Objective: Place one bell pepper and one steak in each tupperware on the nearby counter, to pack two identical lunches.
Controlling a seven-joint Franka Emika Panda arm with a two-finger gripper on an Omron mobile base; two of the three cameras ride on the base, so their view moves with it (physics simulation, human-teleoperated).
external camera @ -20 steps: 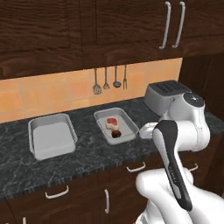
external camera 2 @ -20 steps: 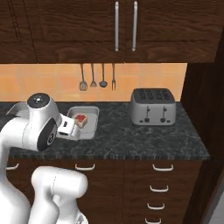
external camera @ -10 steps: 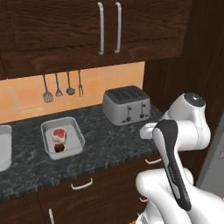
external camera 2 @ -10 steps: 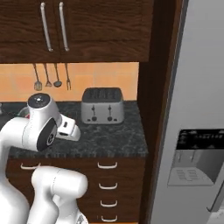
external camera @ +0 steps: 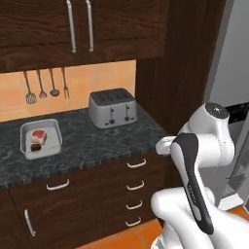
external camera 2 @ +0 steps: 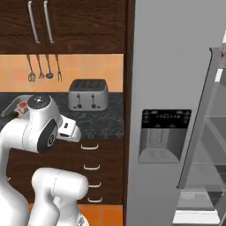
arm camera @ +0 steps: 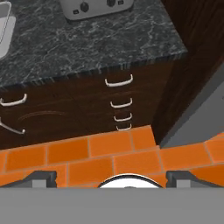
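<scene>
- The tupperware (external camera: 41, 138) I can see sits on the counter (external camera: 87, 146), to the left of the silver toaster (external camera: 112, 108). It holds a steak (external camera: 38, 134) at its far end and a dark bell pepper (external camera: 36, 146) just in front of it.
- My claw (arm camera: 111, 177) hangs out over the orange floor tiles (arm camera: 100, 153), its tips set wide apart at the two lower corners of the hand view, with nothing between them.
- I judge the steak soft and a bit slick: a floppy slab that would sag, best pinched across its thicker middle rather than the fat edge.
- The pepper looks firm, smooth and light, likely to roll or squirt out, so I'd close across its widest part.
- The tray seems stiff and light. I'd expect it to slide on polished stone if I nudge its rim.
- The counter ends to the right of the toaster at a tall dark wood panel (external camera: 180, 63), with a grey fridge (external camera 2: 176, 88) beyond it, its door (external camera 2: 198, 123) apparently swung open.
- Utensils (external camera: 44, 84) hang on the orange wall behind.
</scene>
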